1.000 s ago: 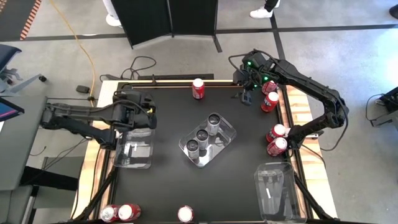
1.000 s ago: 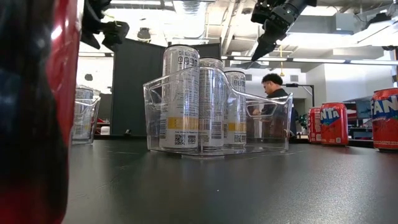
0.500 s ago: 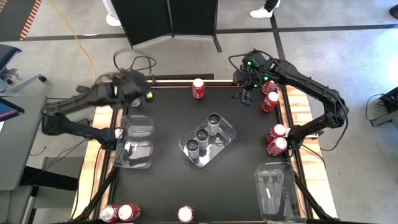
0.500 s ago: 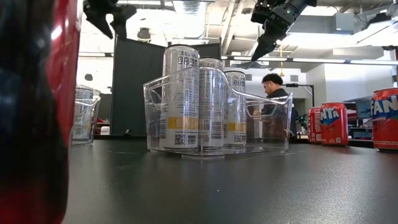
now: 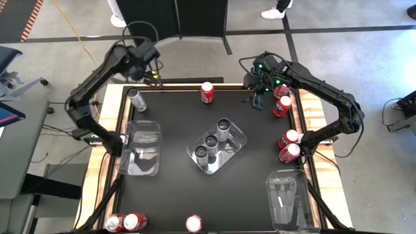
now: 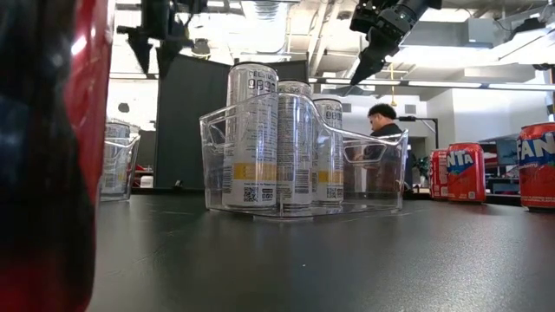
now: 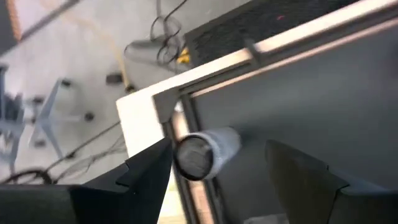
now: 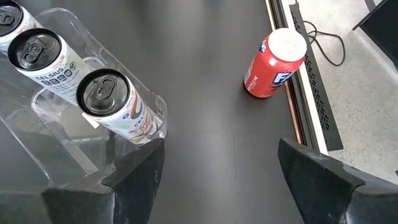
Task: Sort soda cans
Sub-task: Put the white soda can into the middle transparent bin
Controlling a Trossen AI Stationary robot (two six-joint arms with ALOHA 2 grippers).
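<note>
Left gripper (image 5: 148, 73), fingers spread and empty, is seen at upper left of the high view, just above a silver can (image 5: 136, 99) standing upright at the table (image 5: 175, 195) corner. Its dark end faces up. Label detail cannot be made out. Right gripper (image 5: 257, 103) is likewise spread and empty, at upper right.

"CELSIUS" on silver can (image 8: 53, 64) in clear tray (image 8: 62, 134), "Fanta" on red cans (image 6: 465, 172)

You see a grey concrete floor (image 5: 364, 58) crossed by dark tape lines, with a yellow cable (image 5: 88, 52) trailing over it. A dark panel (image 5: 175, 16) stands beyond the black surface (image 5: 169, 201); overhead are ceiling lights (image 6: 486, 84).
</note>
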